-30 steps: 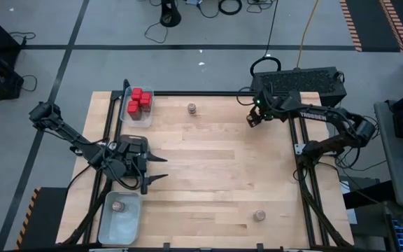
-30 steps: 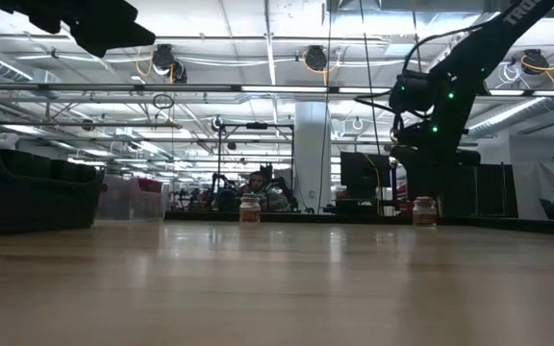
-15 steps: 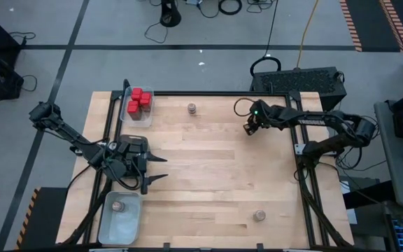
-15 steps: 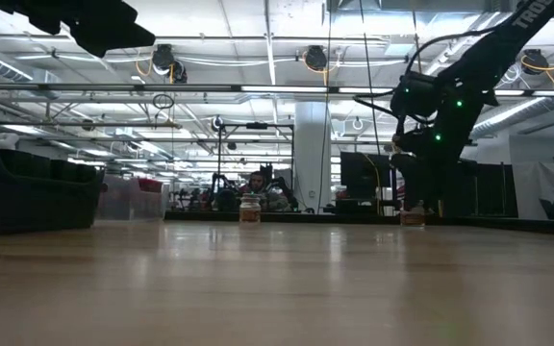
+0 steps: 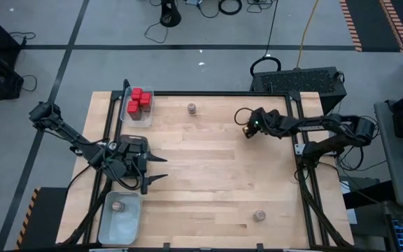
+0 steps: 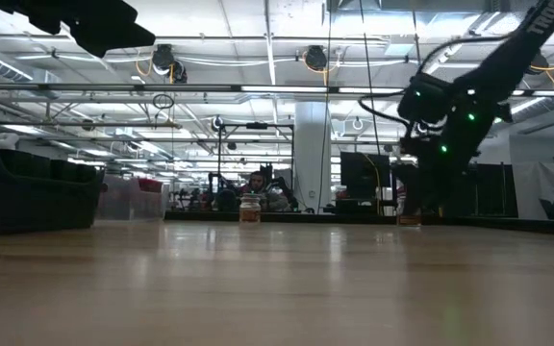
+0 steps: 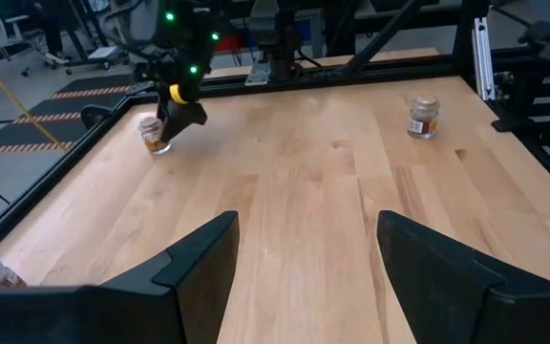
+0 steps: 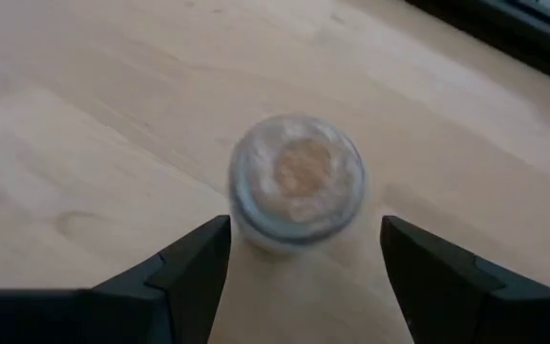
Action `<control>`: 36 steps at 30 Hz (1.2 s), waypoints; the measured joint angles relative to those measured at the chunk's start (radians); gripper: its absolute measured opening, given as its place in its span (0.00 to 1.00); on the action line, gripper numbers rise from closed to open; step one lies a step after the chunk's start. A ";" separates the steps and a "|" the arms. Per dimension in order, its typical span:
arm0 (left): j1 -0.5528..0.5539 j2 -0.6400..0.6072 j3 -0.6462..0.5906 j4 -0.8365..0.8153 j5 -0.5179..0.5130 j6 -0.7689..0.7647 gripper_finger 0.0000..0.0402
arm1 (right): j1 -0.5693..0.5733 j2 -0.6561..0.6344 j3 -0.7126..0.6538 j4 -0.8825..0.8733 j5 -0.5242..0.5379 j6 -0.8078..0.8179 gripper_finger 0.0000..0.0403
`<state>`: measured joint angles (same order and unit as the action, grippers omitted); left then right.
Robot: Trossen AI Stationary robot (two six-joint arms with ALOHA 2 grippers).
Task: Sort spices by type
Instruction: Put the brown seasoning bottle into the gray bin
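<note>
A short round jar with a tan lid stands upright on the wooden table, toward its far right. My right gripper hangs open just above it, pointing down at a slant, one finger on either side and clear of the jar. The left wrist view shows that jar under the gripper. My left gripper waits open at the table's left, above the wood. Two more jars stand loose: one at the far edge, one at the near right. Several red tins sit in a clear tray.
The clear tray stands at the far left corner. A pale tray at the near left corner holds one jar. Black frame rails run along the table's sides. Bare wood lies across the middle.
My right gripper has come down and swung toward the table's near edge until it hangs over the far right jar, and it has tipped further downward. Its fingers have stayed open. The jar has moved a little to the left.
</note>
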<state>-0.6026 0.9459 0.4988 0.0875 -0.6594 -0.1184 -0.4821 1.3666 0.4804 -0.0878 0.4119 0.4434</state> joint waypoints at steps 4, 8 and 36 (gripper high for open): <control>0.000 0.000 0.000 0.000 0.000 0.000 0.64 | 0.014 0.000 -0.076 0.184 0.006 0.014 0.63; 0.000 0.000 0.000 0.000 0.000 0.001 0.64 | 0.013 0.000 -0.157 0.340 0.010 0.035 0.63; 0.000 0.000 0.000 0.010 0.000 0.021 0.64 | -0.010 0.196 -0.270 0.785 0.009 -0.022 0.63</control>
<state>-0.6025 0.9459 0.4988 0.0975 -0.6593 -0.0978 -0.4916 1.5626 0.2100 0.6974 0.4210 0.4218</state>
